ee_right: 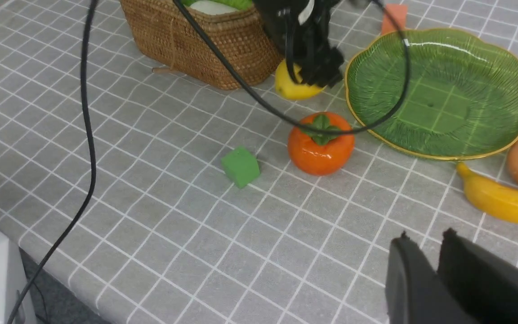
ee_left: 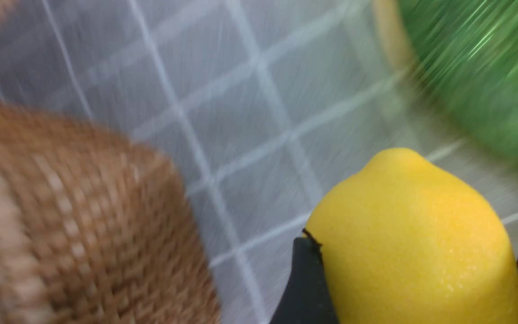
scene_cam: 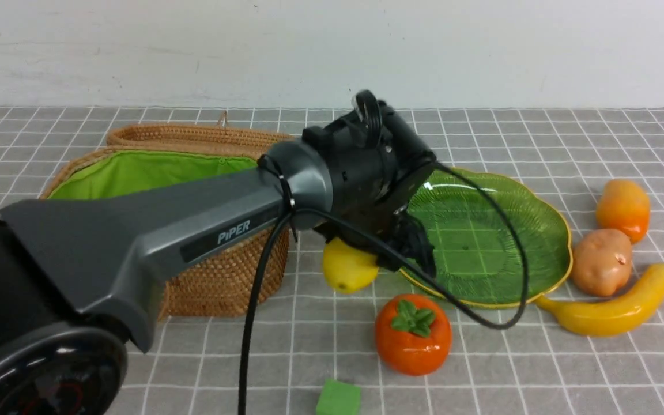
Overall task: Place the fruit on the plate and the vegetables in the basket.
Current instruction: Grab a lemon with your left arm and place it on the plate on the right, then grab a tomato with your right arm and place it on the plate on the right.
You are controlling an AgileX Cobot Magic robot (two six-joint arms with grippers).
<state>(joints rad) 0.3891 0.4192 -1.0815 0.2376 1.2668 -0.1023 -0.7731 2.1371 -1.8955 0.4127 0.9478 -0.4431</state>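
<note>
Because the left gripper (ee_left: pixel 416 252) was clamped on the smooth lemon (ee_left: pixel 421 211) between basket (ee_left: pixel 119 216) and plate (scene_cam: pixel 482 242), an off-centre grip could have let it slip. Too low a carry risked knocking the plate's rim. Right gripper (ee_right: pixel 426 238): could not tell whether its jaws met.

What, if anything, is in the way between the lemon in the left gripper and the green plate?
Nothing visible stands between the lemon, held in the left gripper, and the plate: only bare tabletop shows there. The persimmon sits nearer the robot, seemingly off the direct path.
</note>
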